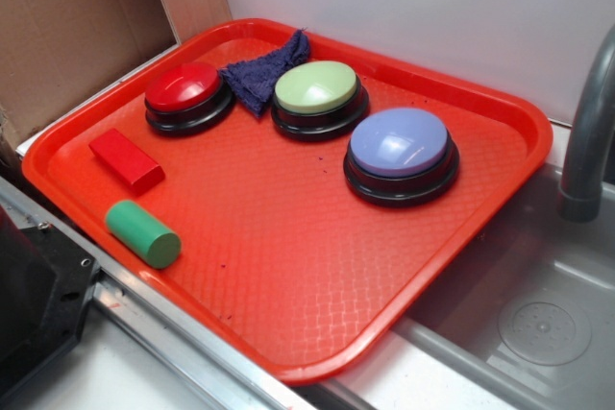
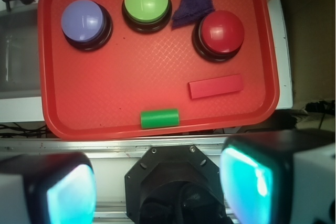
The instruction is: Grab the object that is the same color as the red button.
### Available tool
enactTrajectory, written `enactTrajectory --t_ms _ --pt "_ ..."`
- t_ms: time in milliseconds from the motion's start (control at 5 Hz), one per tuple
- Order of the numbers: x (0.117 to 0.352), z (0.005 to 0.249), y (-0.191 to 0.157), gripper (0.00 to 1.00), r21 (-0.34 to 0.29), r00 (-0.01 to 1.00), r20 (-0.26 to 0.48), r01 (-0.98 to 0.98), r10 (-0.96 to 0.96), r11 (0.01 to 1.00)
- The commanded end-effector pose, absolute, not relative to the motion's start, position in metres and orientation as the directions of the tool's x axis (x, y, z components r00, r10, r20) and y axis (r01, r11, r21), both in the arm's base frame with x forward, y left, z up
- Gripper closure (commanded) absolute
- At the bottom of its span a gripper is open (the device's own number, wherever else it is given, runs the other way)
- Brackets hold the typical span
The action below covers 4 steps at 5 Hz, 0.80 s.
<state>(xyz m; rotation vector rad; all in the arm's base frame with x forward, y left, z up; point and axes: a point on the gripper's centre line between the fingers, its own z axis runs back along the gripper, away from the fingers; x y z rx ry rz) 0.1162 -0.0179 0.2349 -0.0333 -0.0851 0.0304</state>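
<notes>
A small red rectangular block lies flat on the orange-red tray near its left edge; in the wrist view the block is at the lower right. The red button on a black base stands just behind it, also in the wrist view. My gripper is high above and off the tray's near edge, over the robot base. Its fingers stand wide apart with nothing between them. The gripper does not show in the exterior view.
A green cylinder lies near the tray's front-left edge. A pale green button, a lavender-blue button and a dark blue cloth are on the tray. A metal sink with a grey faucet lies right.
</notes>
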Motion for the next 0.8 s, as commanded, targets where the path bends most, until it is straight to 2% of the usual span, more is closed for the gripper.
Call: enactTrajectory --t_ms 0,200,400,600 --pt "0.116 0.235 -0.018 0.0 -0.035 0.996 0.084 -0.029 0.032 0.999" --pt "0.129 0.231 -0.008 0.0 -0.073 0.972 0.119 -0.195 0.203 0.978" --pt "0.136 0.22 0.003 0.0 -0.074 0.908 0.147 -0.385 0.392 0.92" --pt "0.142 0.197 0.018 0.0 -0.152 0.769 0.197 -0.589 0.609 0.794"
